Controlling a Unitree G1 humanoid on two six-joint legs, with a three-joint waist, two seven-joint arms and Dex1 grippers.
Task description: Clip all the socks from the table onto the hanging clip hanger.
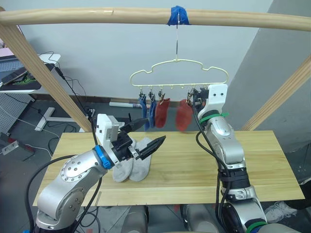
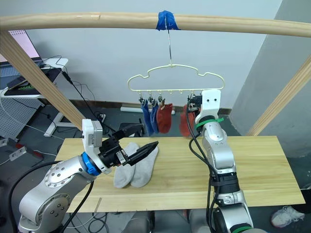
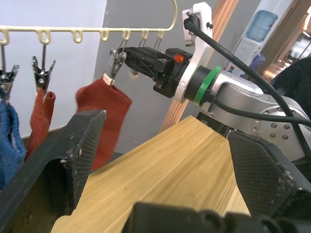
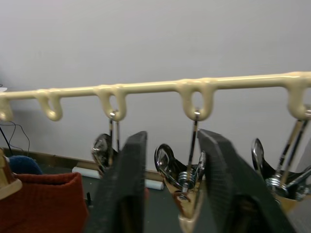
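Note:
The pale yellow-green clip hanger (image 1: 179,68) hangs by its hook from the top beam. Two blue socks (image 1: 146,112) and two rust red socks (image 1: 162,111) hang from its clips; the right red one (image 1: 184,115) looks blurred. Two light grey socks (image 1: 132,165) lie side by side on the table (image 1: 204,165). My left gripper (image 1: 155,129) is open and empty, high above the table. My right gripper (image 4: 167,136) is raised at the hanger's right end, closing, with a metal clip (image 4: 187,170) between its fingers.
A thick round wooden beam frame (image 1: 97,17) spans the top, with slanted posts (image 1: 43,73) on both sides behind the table. A desk with cables (image 1: 29,73) stands at the far left. Bare tabletop lies to the right of my right arm.

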